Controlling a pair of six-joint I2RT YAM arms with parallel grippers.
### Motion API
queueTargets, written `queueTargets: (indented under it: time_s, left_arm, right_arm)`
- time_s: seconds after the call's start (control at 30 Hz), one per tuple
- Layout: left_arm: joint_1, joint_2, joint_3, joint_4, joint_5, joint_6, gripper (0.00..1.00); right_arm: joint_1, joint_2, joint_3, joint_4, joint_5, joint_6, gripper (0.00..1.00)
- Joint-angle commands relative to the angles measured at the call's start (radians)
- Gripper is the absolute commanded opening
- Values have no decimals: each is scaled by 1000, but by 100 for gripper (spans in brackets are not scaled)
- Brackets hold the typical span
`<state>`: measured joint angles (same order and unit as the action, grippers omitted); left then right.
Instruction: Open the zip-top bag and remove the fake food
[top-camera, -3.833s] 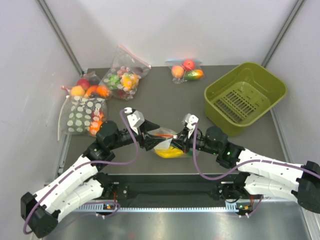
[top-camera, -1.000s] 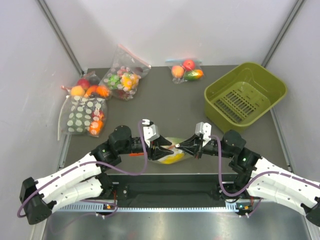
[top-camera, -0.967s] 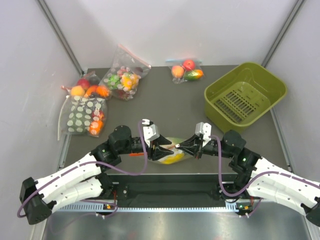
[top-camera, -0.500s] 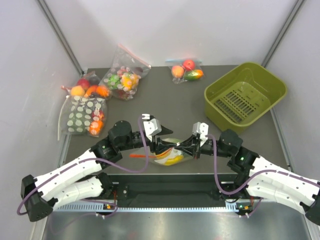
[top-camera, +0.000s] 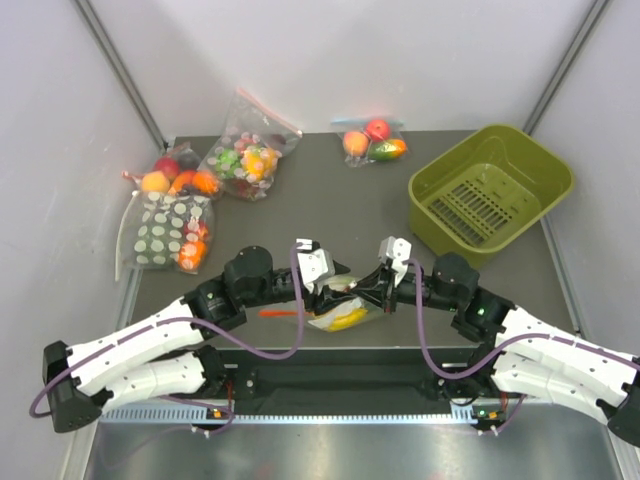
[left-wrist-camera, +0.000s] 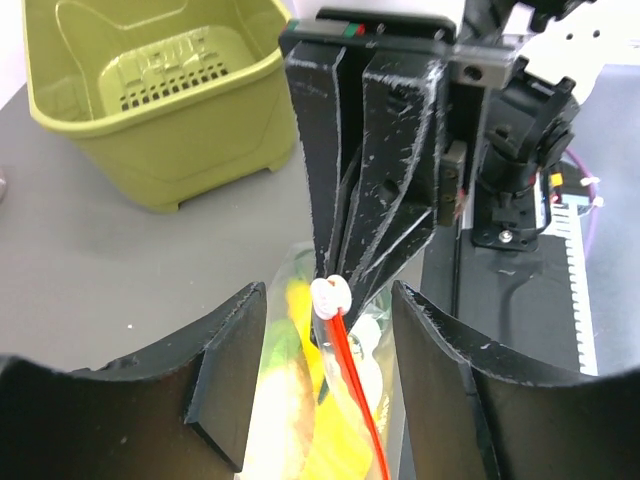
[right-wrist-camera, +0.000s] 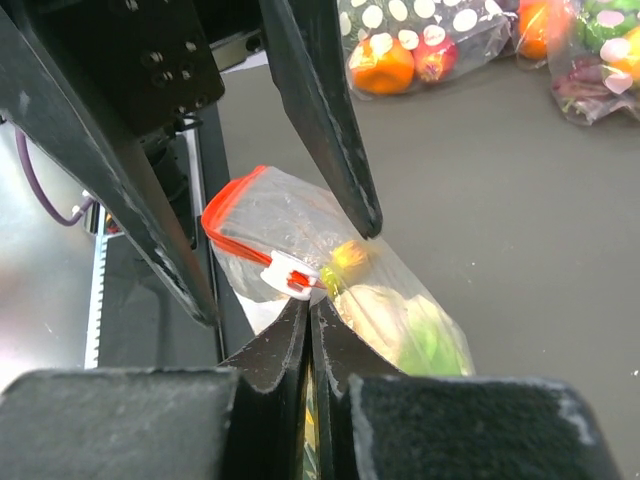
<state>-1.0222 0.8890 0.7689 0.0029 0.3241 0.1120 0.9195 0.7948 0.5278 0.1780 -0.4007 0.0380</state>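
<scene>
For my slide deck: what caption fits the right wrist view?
Shut right gripper pinches the clear crinkly red-zipped plastic bag beside its white slider, the open left gripper straddling it.

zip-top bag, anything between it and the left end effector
Nothing visible: the open left end effector straddles the zip-top bag, white slider in the gap between its fingers. The right end effector is shut on the bag's edge just beside the slider.

Spread left pincer (left-wrist-camera: 328, 295) astride zip-top bag (left-wrist-camera: 300, 420)
</scene>
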Motion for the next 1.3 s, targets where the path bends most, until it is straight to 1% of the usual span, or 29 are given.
queueTargets:
  time_s: [0.0, 0.23, 0.3, 0.43, 0.47, 0.7, 1.1, 1.27]
  left_arm:
    - [-13, 25, 35, 0, -45, 29, 58]
    - [-24, 37, 29, 23, -83, 34, 56]
    - [-24, 45, 32, 26, -95, 34, 54]
    - [-24, 51, 29, 37, -103, 34, 52]
    - [-24, 50, 29, 42, -109, 34, 49]
    - [-24, 18, 13, 68, -123, 23, 47]
    - [-24, -9, 15, 69, -160, 12, 48]
    - [-24, -1, 18, 75, -166, 12, 47]
  right_arm:
    - [-10, 1, 54, 15, 13, 13, 0]
    - [-10, -8, 46, 14, -9, 7, 0]
    - [-10, -11, 44, 14, -15, 7, 0]
    - [-8, -12, 40, 17, -36, 2, 0]
    - [-10, -14, 38, 15, -36, 2, 0]
    - [-10, -31, 32, 8, -46, -3, 0]
    - [-10, -37, 31, -3, -52, -6, 0]
    - [-8, -31, 34, 0, -67, -7, 0]
